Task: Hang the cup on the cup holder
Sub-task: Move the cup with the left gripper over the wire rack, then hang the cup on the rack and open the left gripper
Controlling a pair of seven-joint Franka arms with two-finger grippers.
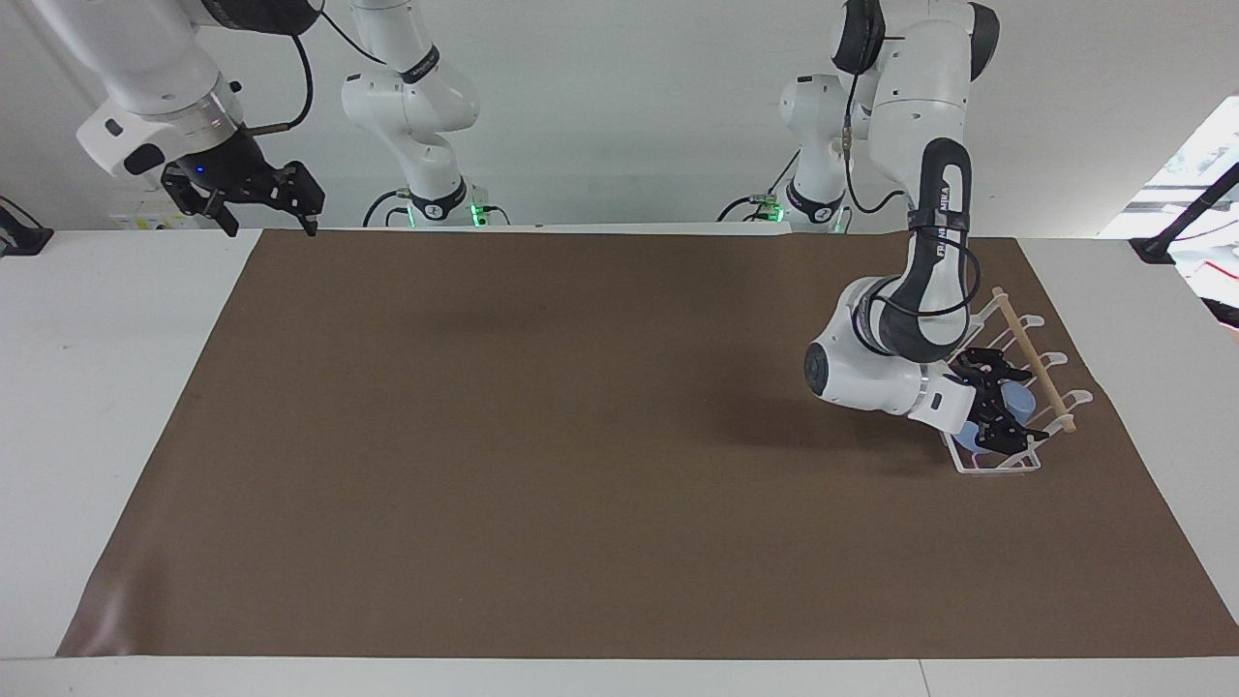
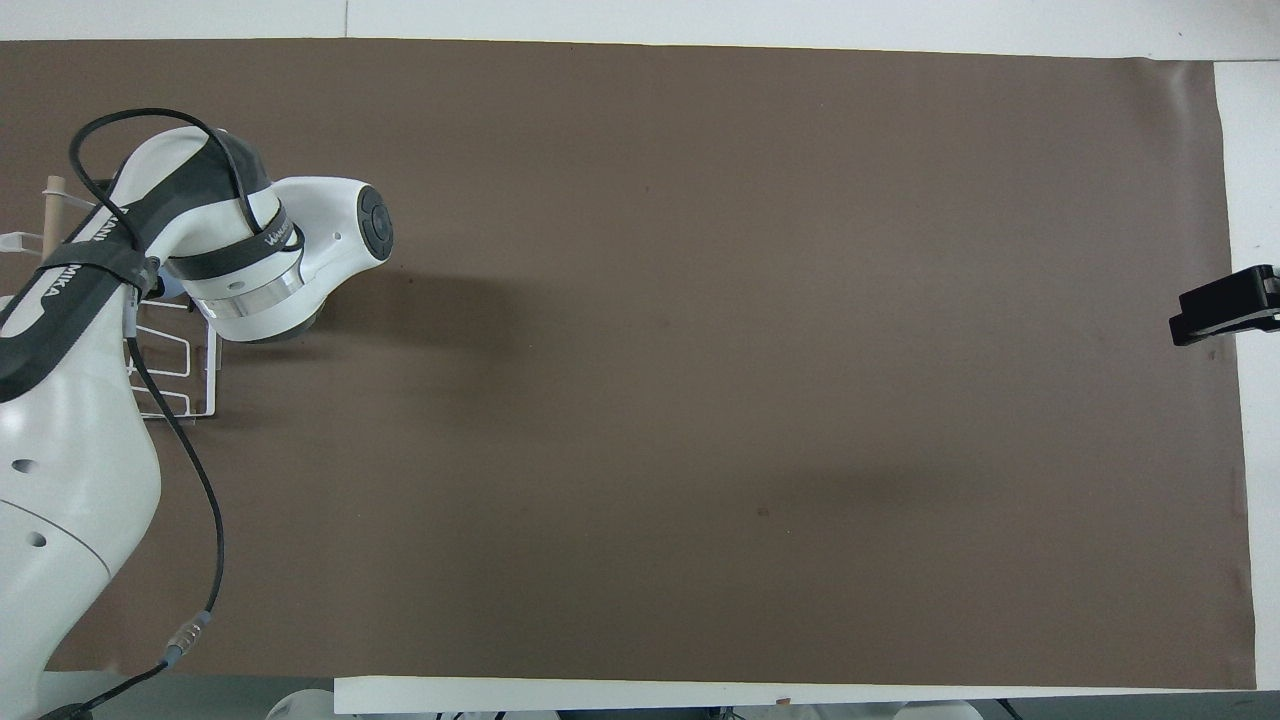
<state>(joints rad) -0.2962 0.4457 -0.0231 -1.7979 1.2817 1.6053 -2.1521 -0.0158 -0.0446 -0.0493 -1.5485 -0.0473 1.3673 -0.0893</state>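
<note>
I am seeing the left claw [image 1: 1002, 411] standing spread open inside the cup holder [image 1: 1028, 329], its fingers [image 1: 987, 360] flanking the cup [image 1: 1015, 397] that is sitting among the prongs under the wooden rod [image 1: 1034, 360]. The holder is resting on the brown mat [image 1: 581, 436] at the left arm's end of the bench [image 1: 87, 387]. The right claw [image 1: 254, 194] is waiting open over the bench's edge by its own base.

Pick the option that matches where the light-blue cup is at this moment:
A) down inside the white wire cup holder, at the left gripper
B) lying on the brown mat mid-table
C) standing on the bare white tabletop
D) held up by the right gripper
A: the cup shows within the cup holder, under its wooden rod, with the left gripper around it.
</note>
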